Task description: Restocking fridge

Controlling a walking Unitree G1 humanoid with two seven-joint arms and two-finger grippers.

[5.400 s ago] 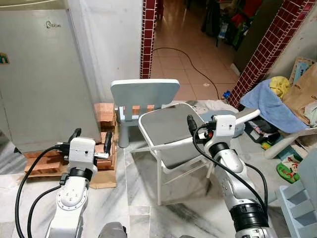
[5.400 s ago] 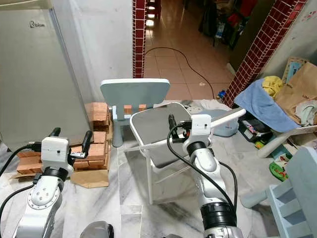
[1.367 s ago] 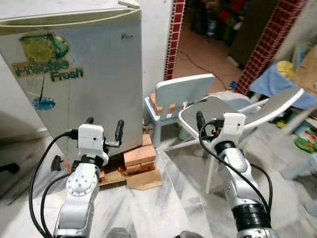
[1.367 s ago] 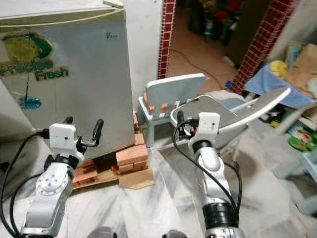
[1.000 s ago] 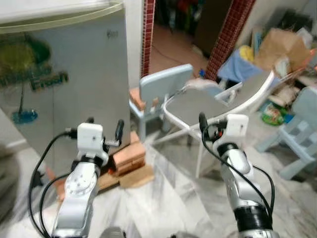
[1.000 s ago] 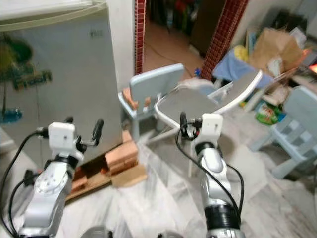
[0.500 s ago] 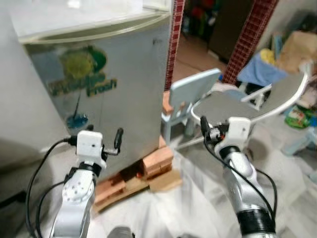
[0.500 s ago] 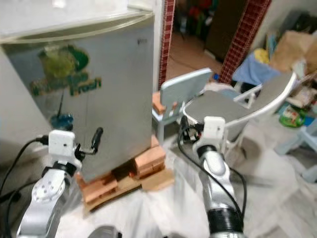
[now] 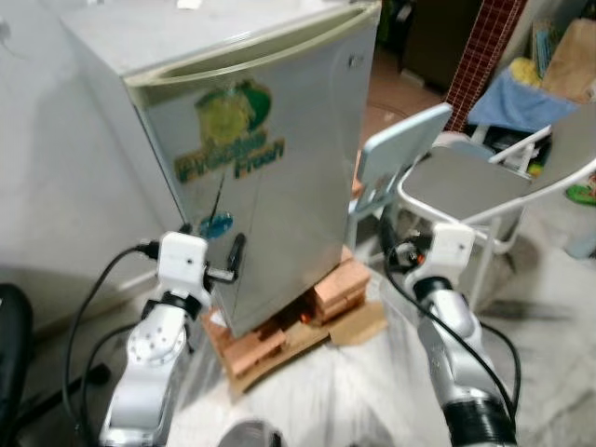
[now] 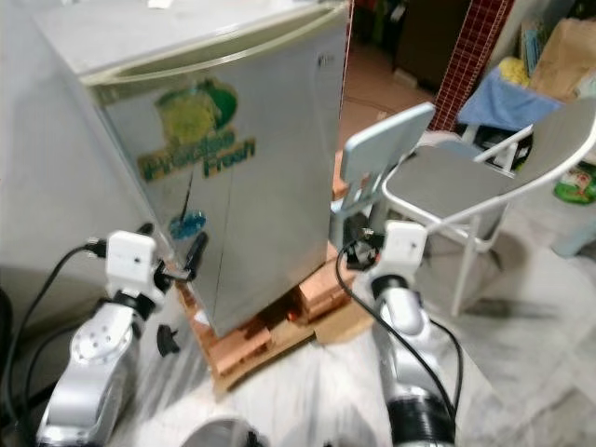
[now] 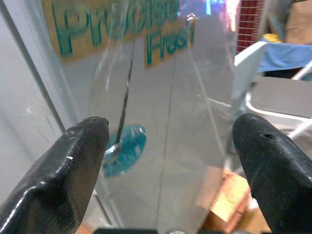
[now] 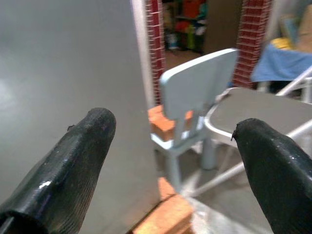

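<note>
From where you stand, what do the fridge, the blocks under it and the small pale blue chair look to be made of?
The fridge looks like painted or brushed grey metal, with a dull sheen and a printed sticker. The blocks appear to be fired clay bricks, orange-red, matte and rough-edged. The small chair is probably moulded plastic, with a smooth one-piece back in even pale blue.

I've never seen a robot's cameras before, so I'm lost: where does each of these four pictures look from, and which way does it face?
Left and right eye views: from the head, forward and down at the fridge; both silver arms show.
Left wrist view: along the open left gripper, facing the fridge door's sticker.
Right wrist view: along the open right gripper, past the fridge's side toward the blue chair.
Shared: fridge, blue chair and bricks.
</note>
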